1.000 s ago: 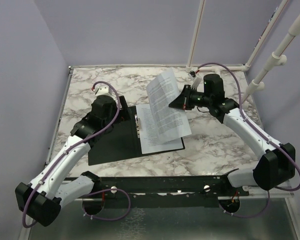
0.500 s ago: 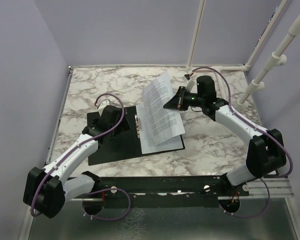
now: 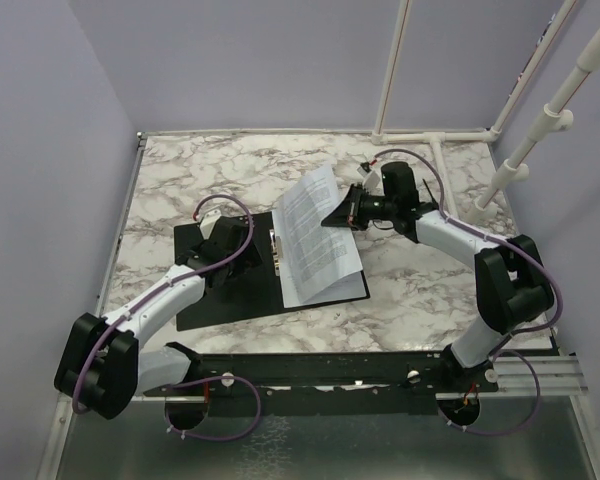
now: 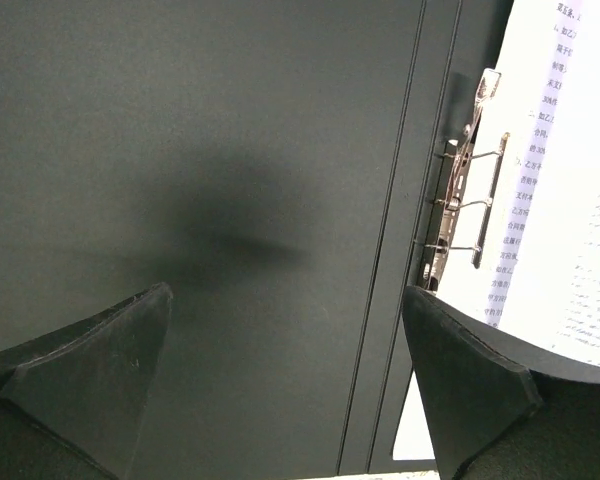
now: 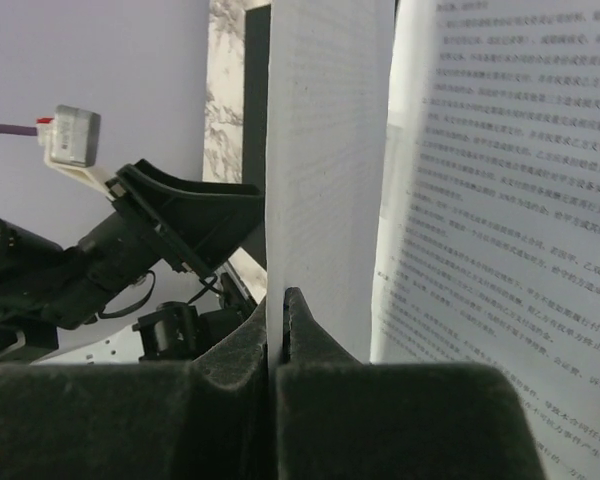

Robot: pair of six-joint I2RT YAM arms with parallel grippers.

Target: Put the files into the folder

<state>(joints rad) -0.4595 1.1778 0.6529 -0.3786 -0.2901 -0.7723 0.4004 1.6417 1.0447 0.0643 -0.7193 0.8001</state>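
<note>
The left end effector [image 4: 285, 300] hovers low over the left inner face of the folder [image 3: 220, 300], fingers wide apart and holding nothing. The folder lies open on the worktop [image 3: 430, 290], and its metal clip [image 3: 275, 248] runs along the spine. One sheet [image 3: 325, 280] lies flat on the right half. The second sheet [image 3: 305, 205] slants above it, with its left edge near the clip and its raised right edge pinched in the closed right end effector [image 3: 343, 213]. The folder therefore lies left of and below this end effector. The sheet's long axis runs near to far. The right arm is nearer, so I judge the sheet must be lowered leftward.
</note>
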